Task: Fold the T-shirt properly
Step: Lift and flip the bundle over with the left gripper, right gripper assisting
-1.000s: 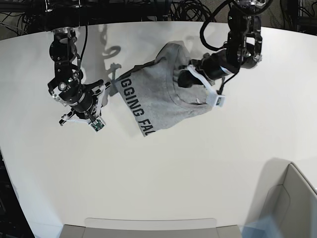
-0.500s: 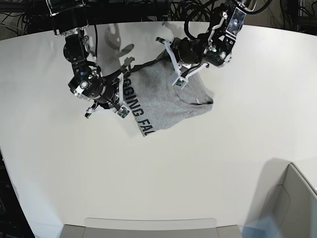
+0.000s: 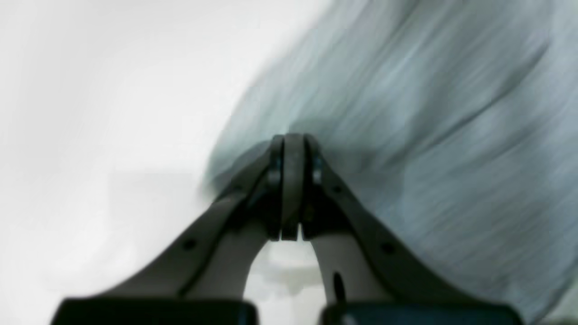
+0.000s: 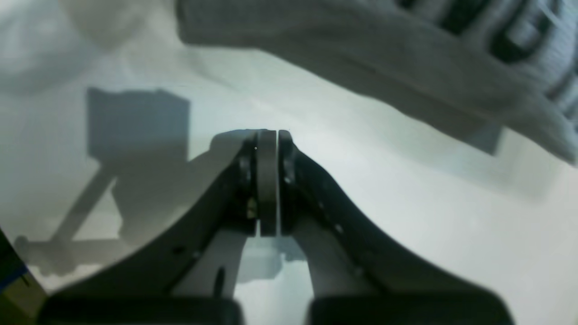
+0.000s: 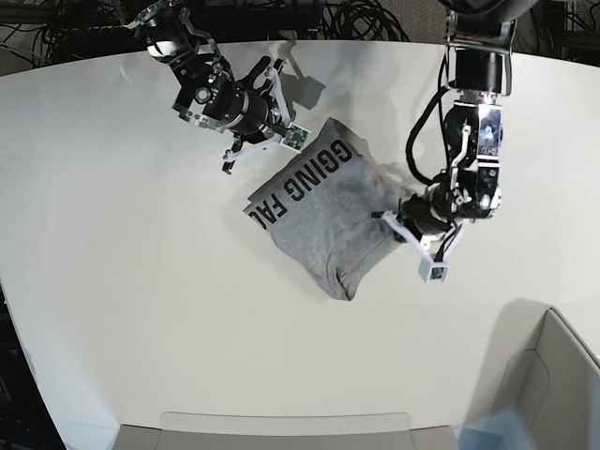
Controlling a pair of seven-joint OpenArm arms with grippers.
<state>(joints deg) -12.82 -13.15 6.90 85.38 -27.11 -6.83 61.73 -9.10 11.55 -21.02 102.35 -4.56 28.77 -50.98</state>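
The grey T-shirt (image 5: 323, 220) lies bunched in the middle of the white table, its black lettering (image 5: 305, 178) running along the upper-left edge. My right gripper (image 5: 277, 127) hovers just off that lettered edge. In the right wrist view the gripper (image 4: 267, 135) is shut with nothing between the fingers, and the T-shirt (image 4: 384, 63) lies beyond it. My left gripper (image 5: 405, 232) is at the shirt's right corner. In the left wrist view it (image 3: 293, 140) is shut at the edge of the motion-blurred fabric (image 3: 429, 135), and no cloth shows between the pads.
Bare white table (image 5: 141, 309) surrounds the shirt. A grey box (image 5: 548, 375) stands at the front right corner and a flat grey tray edge (image 5: 281, 427) runs along the front. Dark cables hang behind the table's far edge.
The shirt has turned and slid toward the front, its lettering now slanting up to the right. The right arm swung to the back; the left arm dropped to the shirt's right corner.
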